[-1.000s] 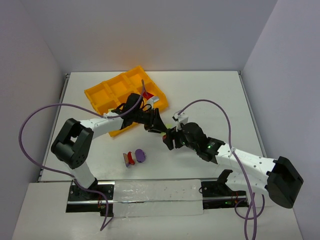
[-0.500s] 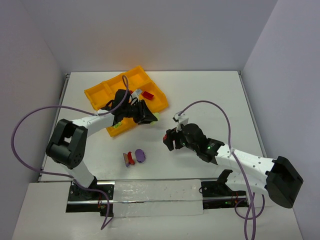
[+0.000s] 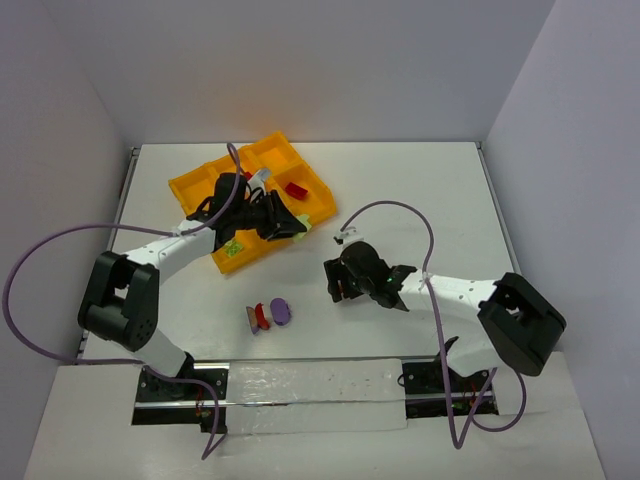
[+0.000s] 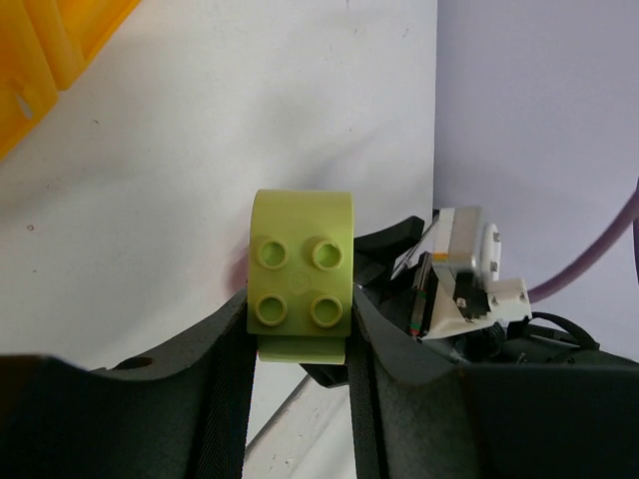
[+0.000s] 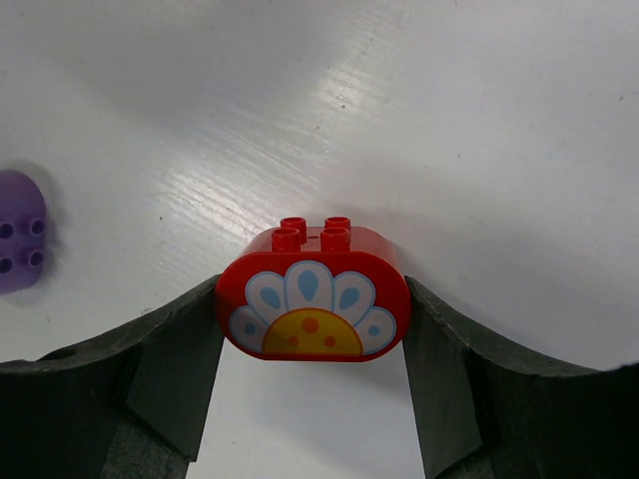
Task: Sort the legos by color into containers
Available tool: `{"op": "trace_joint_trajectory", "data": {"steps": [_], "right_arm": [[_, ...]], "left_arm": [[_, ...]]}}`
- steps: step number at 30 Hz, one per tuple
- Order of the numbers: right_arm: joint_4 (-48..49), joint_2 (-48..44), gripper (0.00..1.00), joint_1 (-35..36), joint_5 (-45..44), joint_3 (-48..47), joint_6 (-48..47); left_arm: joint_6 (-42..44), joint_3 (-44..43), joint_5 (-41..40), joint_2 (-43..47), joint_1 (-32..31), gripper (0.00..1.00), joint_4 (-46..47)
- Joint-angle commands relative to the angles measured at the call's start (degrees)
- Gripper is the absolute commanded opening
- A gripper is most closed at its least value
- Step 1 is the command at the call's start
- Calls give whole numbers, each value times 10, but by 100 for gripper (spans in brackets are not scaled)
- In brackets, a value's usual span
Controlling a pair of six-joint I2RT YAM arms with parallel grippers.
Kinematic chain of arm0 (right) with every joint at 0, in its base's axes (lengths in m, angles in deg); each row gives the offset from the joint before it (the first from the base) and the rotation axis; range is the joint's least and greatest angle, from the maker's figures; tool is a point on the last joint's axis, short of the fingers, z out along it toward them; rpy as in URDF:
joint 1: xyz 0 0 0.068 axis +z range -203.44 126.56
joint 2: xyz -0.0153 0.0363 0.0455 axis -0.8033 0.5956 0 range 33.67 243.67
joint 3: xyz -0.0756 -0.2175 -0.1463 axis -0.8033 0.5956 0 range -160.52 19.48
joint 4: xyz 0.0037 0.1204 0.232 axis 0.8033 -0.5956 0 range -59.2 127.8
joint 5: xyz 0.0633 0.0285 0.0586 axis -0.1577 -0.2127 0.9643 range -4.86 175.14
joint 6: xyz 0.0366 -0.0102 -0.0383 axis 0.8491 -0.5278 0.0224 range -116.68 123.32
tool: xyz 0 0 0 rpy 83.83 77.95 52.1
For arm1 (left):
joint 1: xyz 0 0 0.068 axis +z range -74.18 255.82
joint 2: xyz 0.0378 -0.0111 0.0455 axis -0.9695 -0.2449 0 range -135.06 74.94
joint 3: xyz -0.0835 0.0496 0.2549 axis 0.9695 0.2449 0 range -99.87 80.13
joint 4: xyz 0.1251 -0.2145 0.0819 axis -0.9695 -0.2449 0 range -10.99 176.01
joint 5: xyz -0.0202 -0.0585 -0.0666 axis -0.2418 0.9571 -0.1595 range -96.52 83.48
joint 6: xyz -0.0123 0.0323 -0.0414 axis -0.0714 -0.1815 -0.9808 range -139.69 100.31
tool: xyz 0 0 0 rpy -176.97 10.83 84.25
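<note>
White table (image 3: 420, 200) bearing orange-yellow tray (image 3: 192, 192) at far left, set askew to table edges. Left gripper (image 4: 300, 344) at tray's right-hand edge, closed partway onto yellow-green brick (image 4: 300, 274), four studs facing wrist camera, long axis along fingers, rounded end pointing outward; right gripper (image 5: 312, 299) mid-table, clamped likewise on red brick (image 5: 312, 319) with fan print, studs pointing away from palm, long axis spanning finger to finger. Purple brick (image 3: 281, 311) and small red cluster (image 3: 258, 318) just beside each other on table, nearer arm bases.
</note>
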Motion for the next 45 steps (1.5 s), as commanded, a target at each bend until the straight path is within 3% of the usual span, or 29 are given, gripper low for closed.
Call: {"op": "trace_joint_trajectory", "data": {"steps": [1, 3, 12, 17, 20, 26, 29, 36, 45], "right_arm": [[0, 10, 76, -4, -5, -43, 18], [-3, -6, 80, -4, -3, -55, 21], [-13, -90, 80, -27, 38, -104, 27], [18, -135, 75, -80, 118, -102, 64], [69, -145, 66, -110, 181, -92, 91], [170, -122, 64, -163, 306, -81, 147], [218, -126, 72, -167, 301, -64, 168], [257, -52, 82, -173, 382, -111, 206], [366, 24, 74, -176, 457, -116, 291]], "left_arm": [[22, -5, 8, 28, 6, 0, -22], [33, -15, -6, 36, 7, 0, -50], [40, -8, 2, 74, 10, 0, -59], [70, -1, 31, 87, 10, 0, -63], [73, 11, 59, 91, 10, 0, -30], [81, 19, 136, 98, 10, 0, 20], [89, 21, 141, 103, 10, 0, 24], [67, 43, 176, 106, 9, 0, 75], [71, 45, 189, 122, 9, 0, 81]]}}
